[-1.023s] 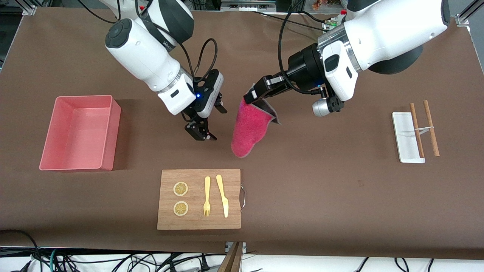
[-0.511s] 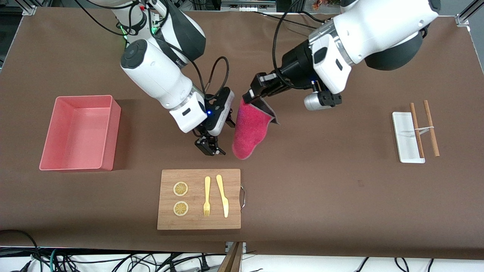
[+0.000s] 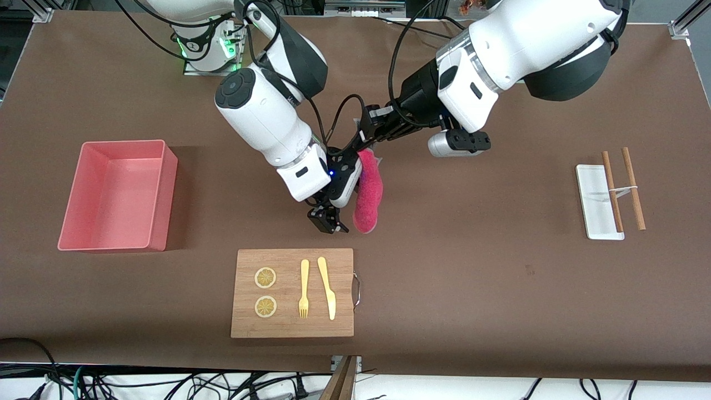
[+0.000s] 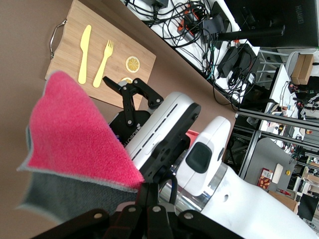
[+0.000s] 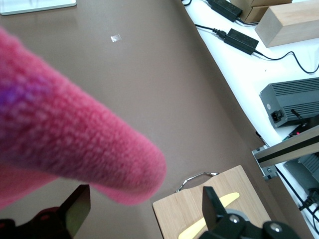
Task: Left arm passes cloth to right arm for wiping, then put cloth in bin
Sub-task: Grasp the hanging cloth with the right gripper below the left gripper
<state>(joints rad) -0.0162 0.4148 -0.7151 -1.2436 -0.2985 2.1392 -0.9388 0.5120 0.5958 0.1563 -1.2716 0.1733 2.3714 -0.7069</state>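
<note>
You're looking at the cloth point(image 3: 368, 195) hanging as a narrow magenta fold, grey underside showing in the left wrist view. The left gripper point(image 3: 365, 143) is pinching its top corner shut, above bare table just farther from the front camera than the wooden board point(image 3: 293, 293). The cloth's low tip is hanging near the board's farther edge, not touching it. The right gripper point(image 5: 142, 208) is standing with jaws wide; the cloth is hanging beside the open fingers, though contact is unclear. The bin point(image 3: 115, 195) is sitting well apart from the board, toward the right arm's end.
</note>
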